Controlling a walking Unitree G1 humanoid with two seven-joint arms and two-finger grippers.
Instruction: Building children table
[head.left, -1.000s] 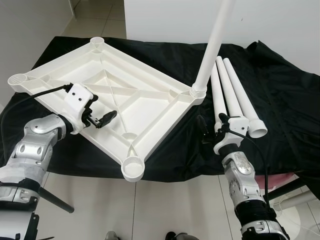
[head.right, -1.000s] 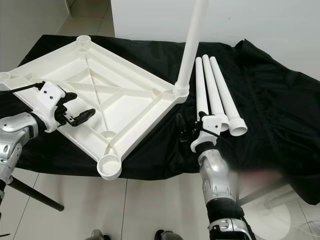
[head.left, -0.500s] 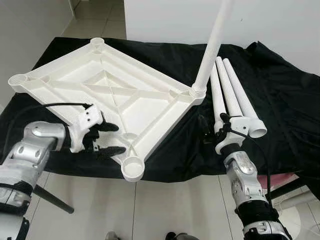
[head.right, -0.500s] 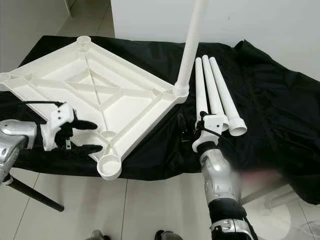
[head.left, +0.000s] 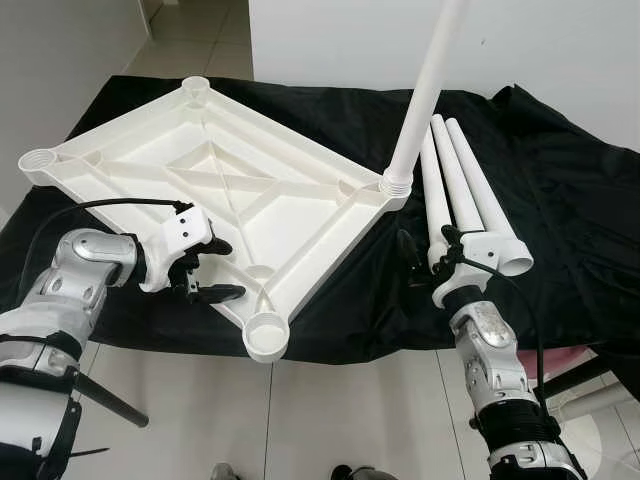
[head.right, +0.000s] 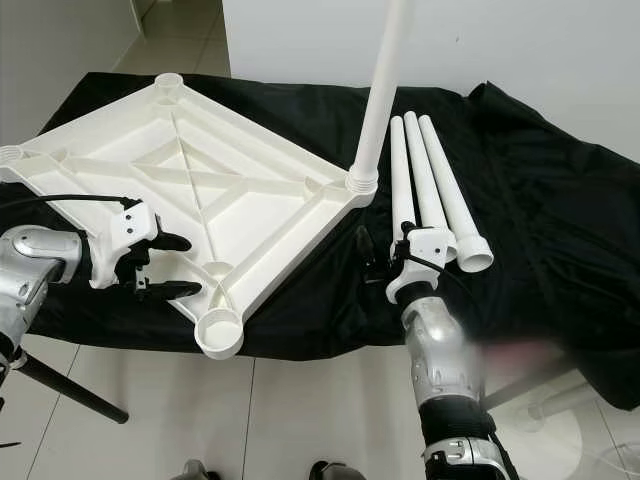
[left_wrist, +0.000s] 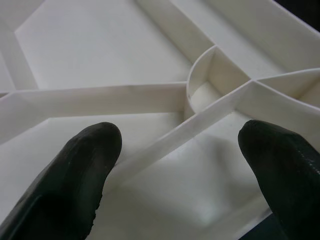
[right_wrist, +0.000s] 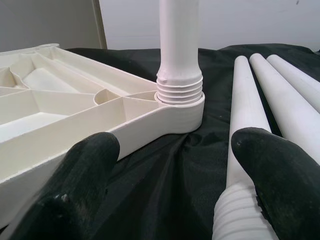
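Note:
The white tabletop (head.left: 150, 150) lies upside down on a black cloth, ribs facing up. One white leg (head.left: 425, 90) stands upright, screwed into its right corner socket (right_wrist: 180, 107). Three loose legs (head.left: 465, 190) lie side by side just right of it. My left gripper (head.left: 220, 270) is open at the tabletop's near-left edge, its fingers (left_wrist: 90, 160) either side of a rib near a small round pocket (left_wrist: 202, 85). My right gripper (right_wrist: 177, 145) hangs open low over the cloth, between the socketed corner and the threaded end of the nearest loose leg (right_wrist: 240, 215).
The black cloth (head.left: 560, 200) covers the whole work surface and drapes over its front edge. An empty corner socket (head.left: 267, 338) overhangs that edge nearest me. A white wall (head.left: 330, 40) stands close behind. A thin black stand leg (head.left: 110, 400) crosses the tiled floor at lower left.
My left gripper drew back from the middle of the tabletop toward its near-left edge and kept its fingers open. The right arm has barely moved.

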